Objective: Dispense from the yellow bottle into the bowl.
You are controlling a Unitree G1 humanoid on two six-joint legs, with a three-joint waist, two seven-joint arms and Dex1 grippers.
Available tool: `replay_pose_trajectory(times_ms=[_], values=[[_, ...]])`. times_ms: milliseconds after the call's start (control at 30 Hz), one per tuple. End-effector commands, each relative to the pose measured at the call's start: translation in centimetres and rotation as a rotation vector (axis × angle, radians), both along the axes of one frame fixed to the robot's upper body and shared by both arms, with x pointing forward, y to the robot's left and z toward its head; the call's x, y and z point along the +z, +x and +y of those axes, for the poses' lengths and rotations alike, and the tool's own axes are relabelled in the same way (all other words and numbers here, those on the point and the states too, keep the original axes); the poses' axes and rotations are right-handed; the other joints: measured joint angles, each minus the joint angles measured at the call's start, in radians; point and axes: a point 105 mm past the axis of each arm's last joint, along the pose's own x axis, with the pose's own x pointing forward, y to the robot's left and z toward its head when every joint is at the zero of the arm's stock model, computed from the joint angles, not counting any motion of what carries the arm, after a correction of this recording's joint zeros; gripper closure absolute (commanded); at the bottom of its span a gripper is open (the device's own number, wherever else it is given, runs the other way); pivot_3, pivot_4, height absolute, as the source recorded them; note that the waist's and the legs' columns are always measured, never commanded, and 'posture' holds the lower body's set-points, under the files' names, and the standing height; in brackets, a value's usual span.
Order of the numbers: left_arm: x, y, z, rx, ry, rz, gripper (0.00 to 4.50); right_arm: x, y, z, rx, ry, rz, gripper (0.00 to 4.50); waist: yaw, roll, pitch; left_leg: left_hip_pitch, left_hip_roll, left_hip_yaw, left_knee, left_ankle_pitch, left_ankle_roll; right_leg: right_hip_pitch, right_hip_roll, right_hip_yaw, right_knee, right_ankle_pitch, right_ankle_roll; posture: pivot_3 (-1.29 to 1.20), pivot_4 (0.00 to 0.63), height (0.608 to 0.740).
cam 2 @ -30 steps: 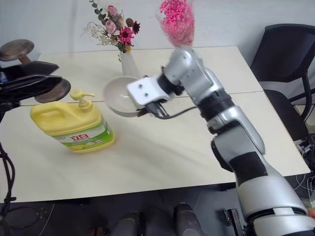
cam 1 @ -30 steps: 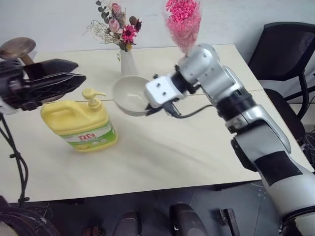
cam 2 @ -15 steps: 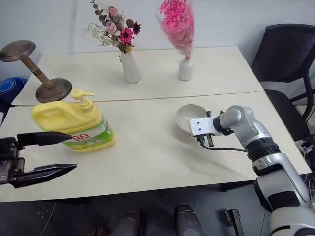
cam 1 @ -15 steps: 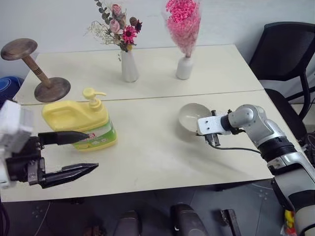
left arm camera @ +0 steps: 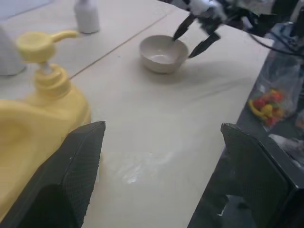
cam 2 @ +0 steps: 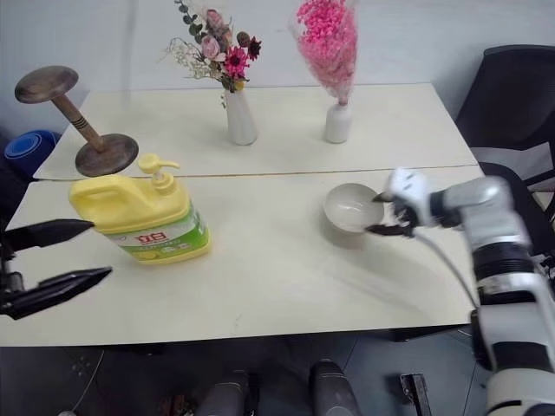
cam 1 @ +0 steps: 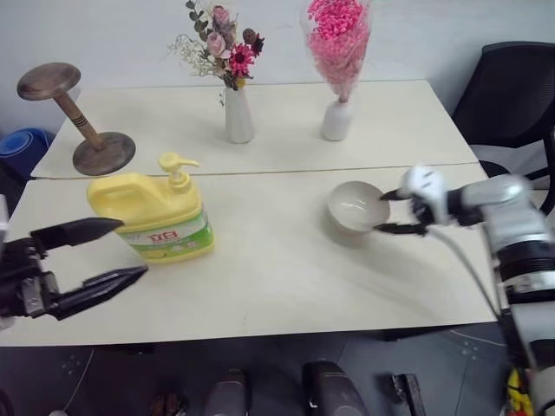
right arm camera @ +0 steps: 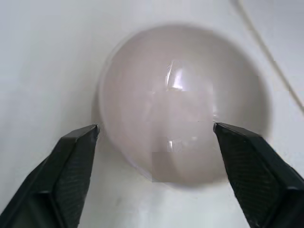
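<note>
Left eye view: yellow bottle [cam 1: 156, 215] label shows unreadable red lettering.

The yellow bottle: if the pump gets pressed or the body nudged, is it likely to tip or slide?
The yellow bottle looks squat and wide-based, so it probably resists tipping. Its pump sits toward one end, so a hard press might rock it slightly. On the smooth table, a sideways nudge would likely slide it.
</note>
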Motion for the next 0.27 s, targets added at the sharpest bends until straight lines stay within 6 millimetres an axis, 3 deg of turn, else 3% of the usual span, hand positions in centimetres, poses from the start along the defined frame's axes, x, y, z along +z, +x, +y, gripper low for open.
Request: replay_pose_trajectory(times_ms=[33,133,267], values=[[1.7,-0.6,1.5,0.061,-0.039,-0.073,0.36,2.9,-2.8,-2.6,-0.011,0.087,0.051,0.67,0.008,0.0,0.0,0.001,0.0,0.0,0.0,0.0,0.001,0.001,0.0,0.0,0.0,0.0,0.0,0.0,0.15,0.74],[2.1,-0.5,2.8,0.109,-0.056,-0.083,0.36,3.0,-4.7,-3.4,-0.004,0.095,0.111,0.67,0.011,-0.001,-0.001,0.003,0.0,0.0,0.0,-0.001,0.001,0.003,0.0,0.0,-0.001,0.0,0.0,0.0,0.15,0.74],[1.6,-0.2,3.1,0.111,-0.041,-0.074,0.36,2.5,-4.7,-3.3,-0.034,0.114,0.099,0.67,0.002,-0.001,-0.001,0.004,0.0,0.003,0.001,-0.001,0.001,0.003,0.0,0.001,0.0,0.0,-0.001,0.0,0.15,0.74]])
